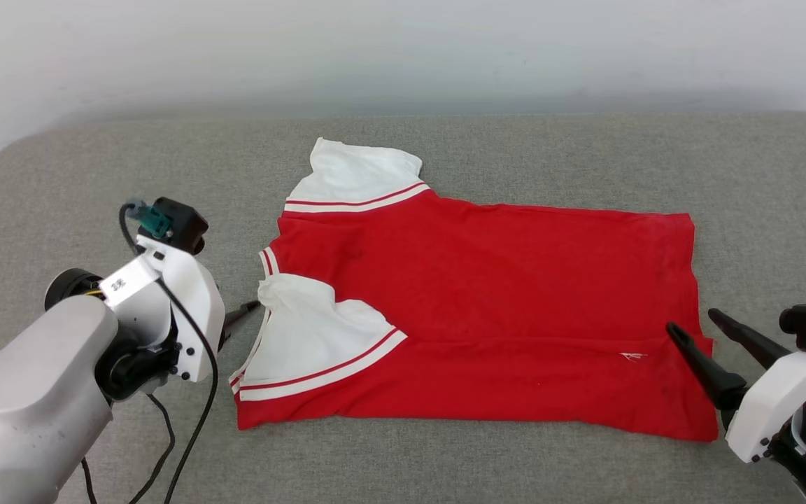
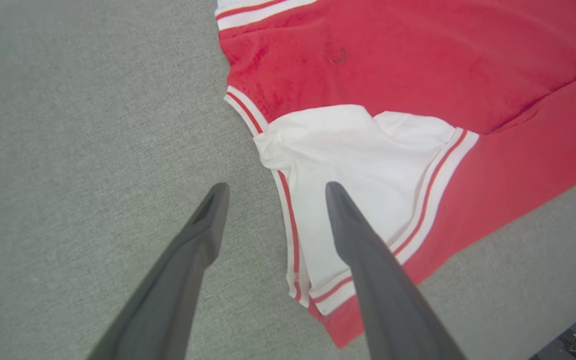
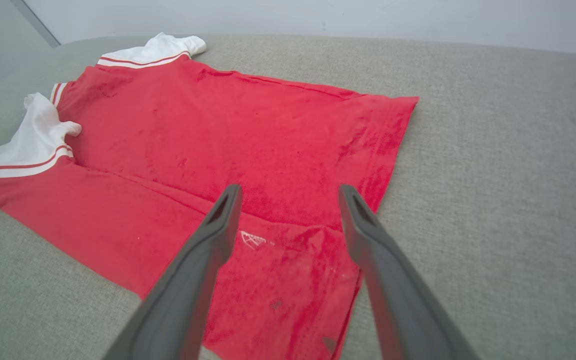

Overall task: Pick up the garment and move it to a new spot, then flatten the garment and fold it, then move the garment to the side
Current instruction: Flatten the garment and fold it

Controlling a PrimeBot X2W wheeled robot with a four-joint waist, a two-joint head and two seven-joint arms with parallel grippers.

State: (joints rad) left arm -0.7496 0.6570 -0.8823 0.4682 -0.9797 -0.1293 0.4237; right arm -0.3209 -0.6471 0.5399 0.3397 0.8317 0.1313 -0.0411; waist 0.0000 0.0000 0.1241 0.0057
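Lying flat, red white-sleeved garment [image 1: 487, 280], near edge folded over.

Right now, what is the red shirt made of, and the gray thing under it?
The red shirt looks like soft knit cloth, probably cotton or a blend. It is matte and slightly fuzzy, and it lies limp with creases and a crumpled white sleeve. The gray surface seems to be woven, upholstery-like fabric over padding. It is matte, with a fine speckled weave and rounded edges.
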